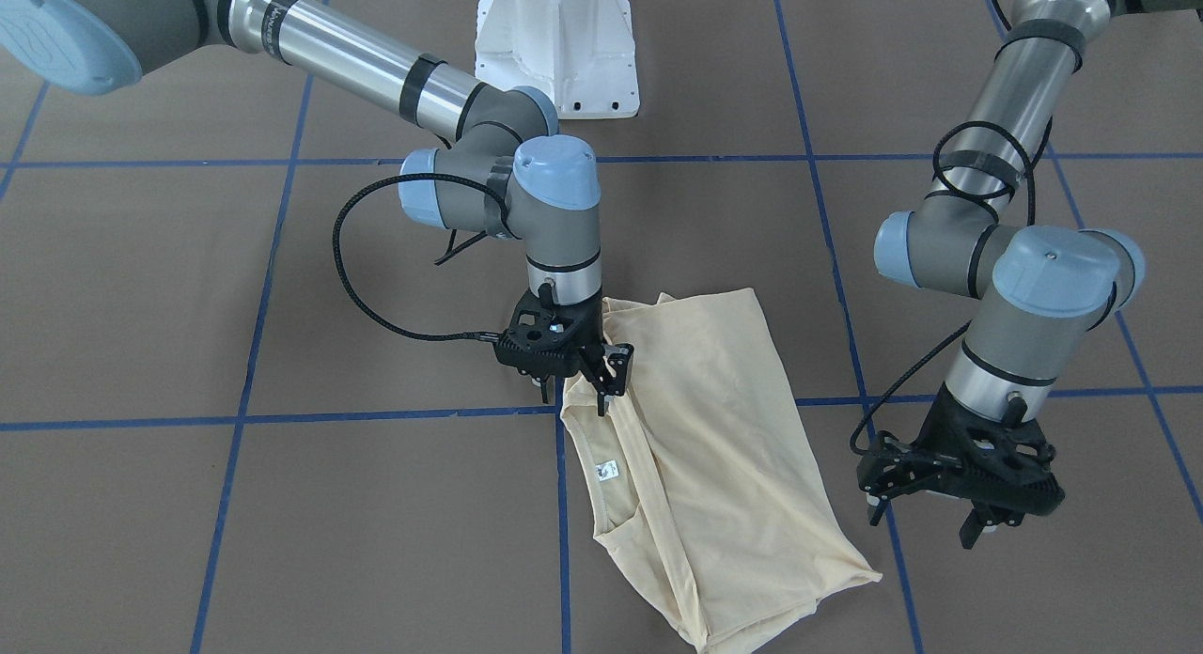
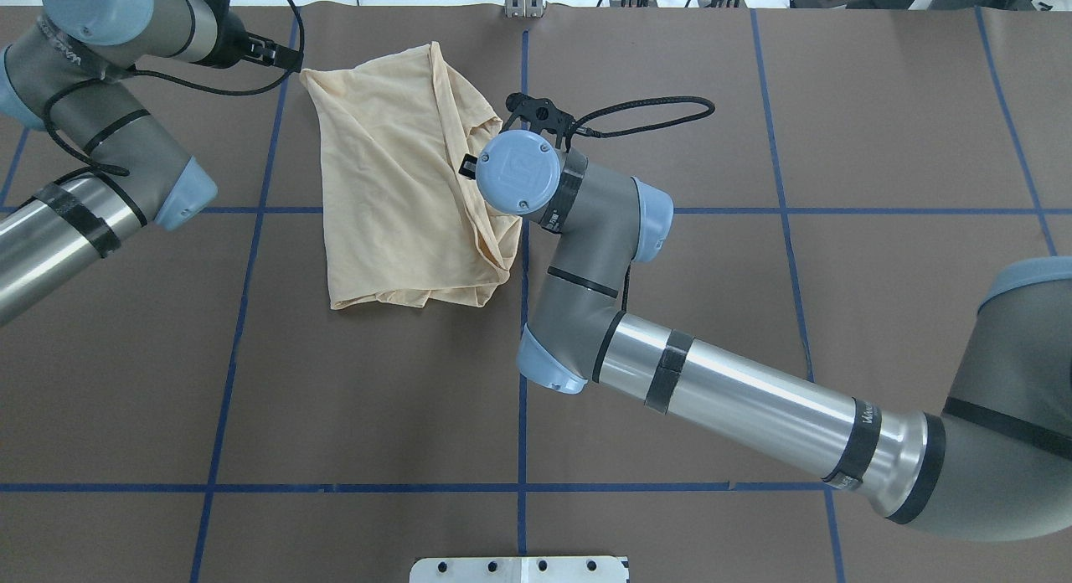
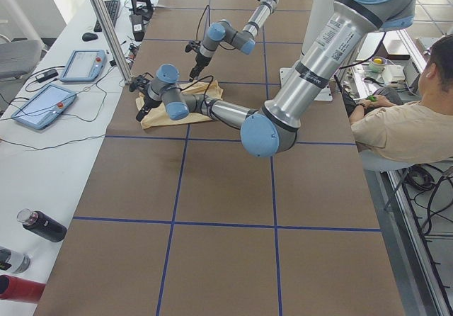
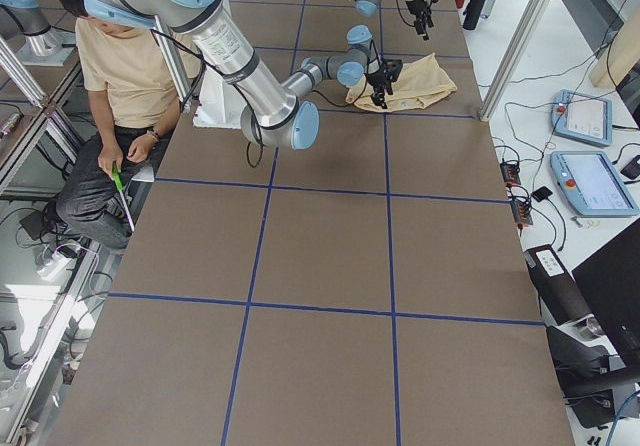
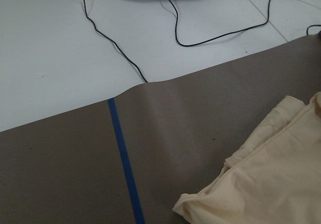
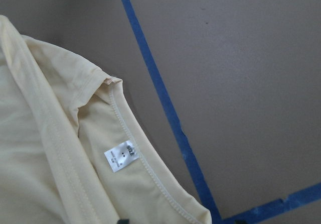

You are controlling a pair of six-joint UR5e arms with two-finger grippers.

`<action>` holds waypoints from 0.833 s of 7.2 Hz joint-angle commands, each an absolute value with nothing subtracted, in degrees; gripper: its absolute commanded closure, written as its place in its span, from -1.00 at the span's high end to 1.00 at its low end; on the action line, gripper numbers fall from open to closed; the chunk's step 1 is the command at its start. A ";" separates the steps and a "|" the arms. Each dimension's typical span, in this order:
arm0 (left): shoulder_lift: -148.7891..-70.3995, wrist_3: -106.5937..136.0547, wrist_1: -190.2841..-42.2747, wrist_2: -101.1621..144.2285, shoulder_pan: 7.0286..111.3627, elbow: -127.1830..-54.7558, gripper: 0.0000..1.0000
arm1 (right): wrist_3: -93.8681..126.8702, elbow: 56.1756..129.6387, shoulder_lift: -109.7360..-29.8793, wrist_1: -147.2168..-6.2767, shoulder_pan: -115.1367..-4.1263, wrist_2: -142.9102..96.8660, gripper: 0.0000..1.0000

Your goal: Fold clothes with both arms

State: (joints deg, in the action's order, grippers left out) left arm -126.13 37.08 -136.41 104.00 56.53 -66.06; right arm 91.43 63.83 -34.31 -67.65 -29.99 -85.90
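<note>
Two bent arms [image 1: 376,71]: right tool [image 1: 601,391] down at shirt [image 1: 724,428], left tool [image 1: 926,522] apart beside.

Brown table [image 1: 141,288] with blue tape grid [image 1: 376,415] carries the folded cream shirt [image 1: 724,447].

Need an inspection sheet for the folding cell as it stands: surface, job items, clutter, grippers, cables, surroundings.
surface: brown mat with a blue tape grid.
job's things: cream shirt lying loosely folded, neck tag showing.
clutter: bottles on the white side bench.
grippers: right gripper at the shirt's collar-side edge, grip cannot be told; left gripper open, off the shirt, holding nothing.
cables: black wrist cable loops free above the mat; loose leads on the bench.
surroundings: seated person beside the pedestal; pendants on the bench.
</note>
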 commanded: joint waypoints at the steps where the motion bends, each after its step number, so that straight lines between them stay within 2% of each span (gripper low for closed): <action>1: -126.04 37.09 -136.41 103.97 56.51 -66.01 1.00 | 90.97 62.23 -33.93 -67.59 -29.09 -83.51 0.25; 3: -126.04 37.00 -136.41 103.97 56.60 -66.09 1.00 | 89.57 62.23 -33.93 -67.68 -29.00 -83.32 0.06; 4: -126.04 37.00 -136.41 103.97 56.60 -66.09 1.00 | 89.56 62.23 -33.93 -67.68 -28.83 -82.89 -0.18; 5: -126.04 37.00 -136.41 103.97 56.60 -66.35 1.00 | 89.39 62.23 -33.84 -67.68 -28.74 -82.45 -0.76; 6: -126.04 37.00 -136.41 103.97 56.60 -66.44 1.00 | 88.95 62.14 -33.84 -67.68 -28.74 -82.35 -1.00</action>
State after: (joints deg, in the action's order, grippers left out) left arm -126.04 37.01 -136.41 103.97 56.59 -66.29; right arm 89.38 62.20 -33.87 -67.68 -28.80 -82.62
